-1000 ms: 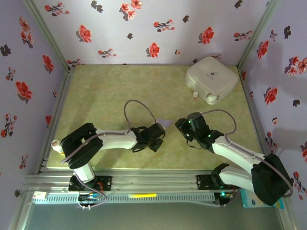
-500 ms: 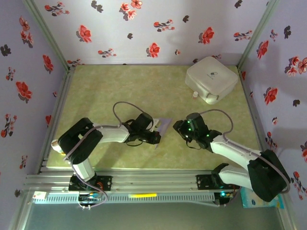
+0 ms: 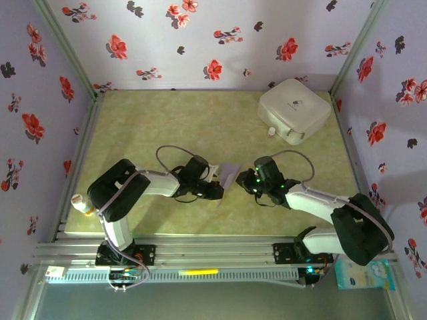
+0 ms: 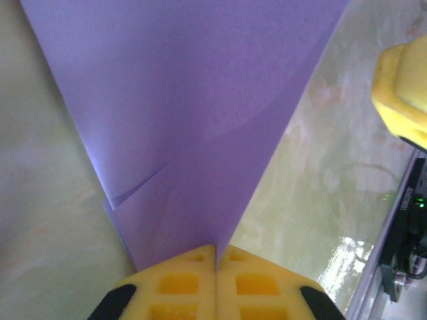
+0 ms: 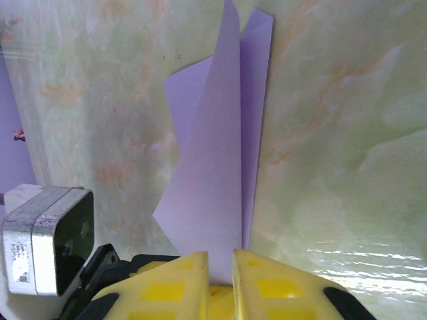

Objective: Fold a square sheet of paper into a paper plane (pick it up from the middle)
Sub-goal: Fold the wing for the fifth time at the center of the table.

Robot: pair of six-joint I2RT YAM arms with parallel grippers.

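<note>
Lavender paper sheet (image 4: 200, 120), nearward of white box (image 3: 295, 110): part-folded, plane unfinished, is clamped by left gripper (image 4: 215, 249); right gripper (image 5: 220, 257) is open just short of it, not gripping it.

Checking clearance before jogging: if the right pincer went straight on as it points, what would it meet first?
The right pincer would first meet the folded lavender paper, which lies beyond its jaws; past that, likely the table, though depth is unclear.
</note>
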